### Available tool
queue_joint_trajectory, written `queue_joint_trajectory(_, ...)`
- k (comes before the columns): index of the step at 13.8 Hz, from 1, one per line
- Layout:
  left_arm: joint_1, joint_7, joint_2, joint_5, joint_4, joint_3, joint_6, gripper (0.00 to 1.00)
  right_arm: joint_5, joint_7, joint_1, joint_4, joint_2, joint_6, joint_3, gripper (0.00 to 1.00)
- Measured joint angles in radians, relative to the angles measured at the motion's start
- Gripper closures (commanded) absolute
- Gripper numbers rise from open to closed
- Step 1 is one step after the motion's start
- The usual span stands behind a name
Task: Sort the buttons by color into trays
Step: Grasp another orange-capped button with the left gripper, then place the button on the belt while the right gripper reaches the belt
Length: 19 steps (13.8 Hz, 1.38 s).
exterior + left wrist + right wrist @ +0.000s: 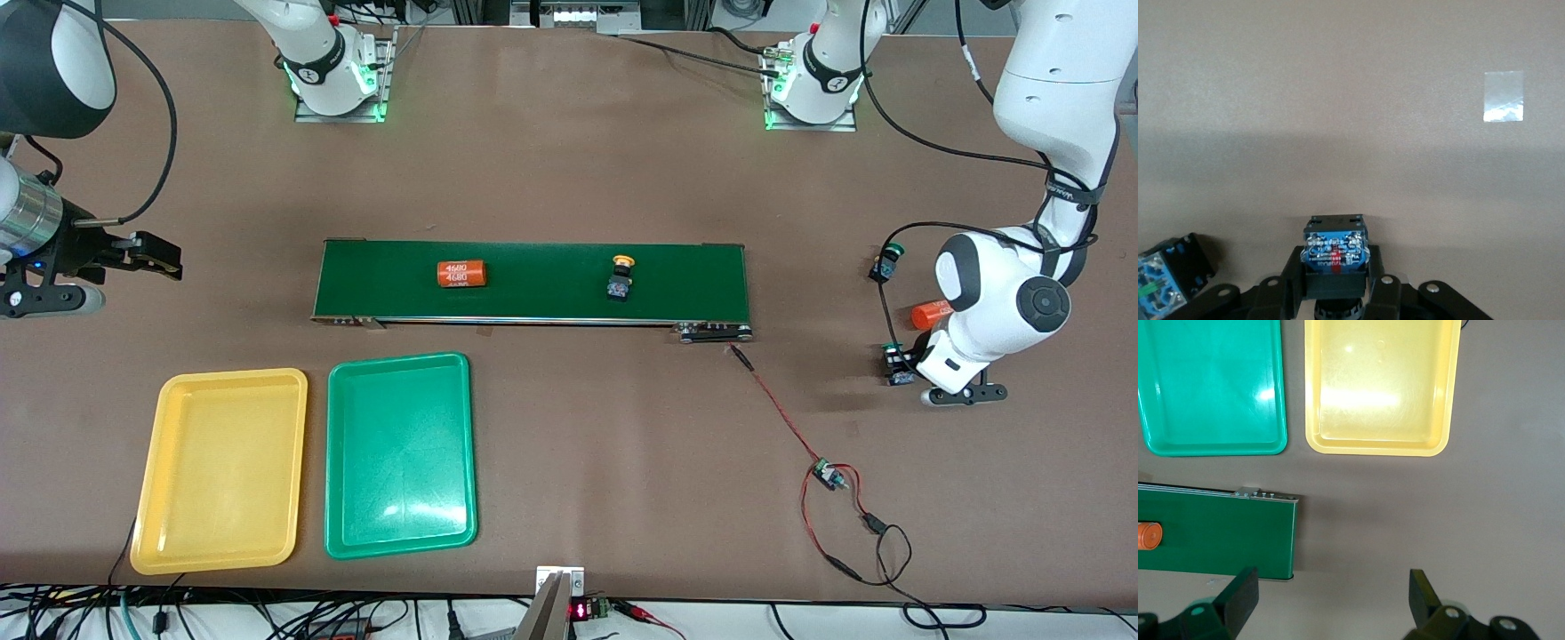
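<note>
Buttons lie in 2 places. 1 yellow-capped button (621,276) stands on the dark-green conveyor belt (533,283) at the centre of the front view, toward the left arm's end of the belt, with an orange cylinder (462,274) printed in white on the same belt toward the right arm's end. At the right edge of that view, on the bare table (569,178), a green-capped button (886,260) lies a little farther from the front camera than the left arm's wrist, and a second orange cylinder (929,314) shows partly from under that wrist.

Left gripper (1335,283) is low at the table in the lower right of the front view, its jaws closed on another green-capped button (896,364); in the left wrist view that button's blue-and-black body (1335,248) sits clamped between the 2 black fingers (1290,280) at bottom centre, and the blue-and-black body of a further button (1168,277) lies at the lower left corner, just beside the gripper.

Right gripper (147,253) hangs at the left edge of the front view, over bare table near the belt's end, and waits with its jaws spread wide and nothing between them, as the right wrist view shows.

Yellow tray (222,469) and green tray (400,453) lie side by side in the lower left of the front view, nearer the front camera than the belt, with no button in either.
</note>
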Motion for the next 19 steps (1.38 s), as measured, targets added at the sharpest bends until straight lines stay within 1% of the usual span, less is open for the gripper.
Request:
queue_joint_trajectory(2,-0.001,0.01,-0.011,0.0,0.007,0.0,-0.01,1.0,0.001,-0.008,0.0,0.0,-0.002,-0.003,0.0,0.0)
queue_joint_trajectory(3,-0.003,0.012,-0.026,0.0,0.013,-0.002,-0.036,1.0,0.006,-0.008,0.0,0.0,-0.003,-0.013,0.0,0.0)
queue_joint_trajectory(5,-0.02,0.015,-0.082,0.0,0.025,-0.009,-0.107,1.0,0.059,-0.008,-0.001,0.0,-0.003,-0.028,-0.001,0.0)
queue_joint_trajectory(6,-0.04,0.015,-0.116,0.0,0.026,-0.012,-0.139,1.0,0.077,-0.009,-0.003,0.001,-0.003,-0.034,-0.001,0.0)
queue_joint_trajectory(9,-0.112,0.013,-0.185,0.0,0.025,-0.015,-0.225,1.0,0.086,-0.008,-0.012,0.001,-0.003,-0.092,-0.002,0.0)
queue_joint_trajectory(12,-0.199,-0.017,-0.201,-0.001,0.023,-0.017,-0.322,1.0,0.086,-0.008,-0.03,0.001,-0.003,-0.128,-0.005,0.0)
queue_joint_trajectory(14,-0.27,-0.063,-0.202,-0.004,0.017,-0.021,-0.338,1.0,0.088,-0.008,-0.037,0.001,-0.002,-0.131,-0.005,0.0)
queue_joint_trajectory(16,-0.337,-0.118,-0.206,-0.038,0.003,-0.025,-0.34,1.0,0.089,-0.008,-0.037,0.001,-0.003,-0.13,-0.005,0.0)
queue_joint_trajectory(19,-0.404,-0.154,-0.207,-0.086,-0.01,-0.026,-0.357,1.0,0.089,-0.008,-0.039,0.0,-0.003,-0.07,-0.005,0.0)
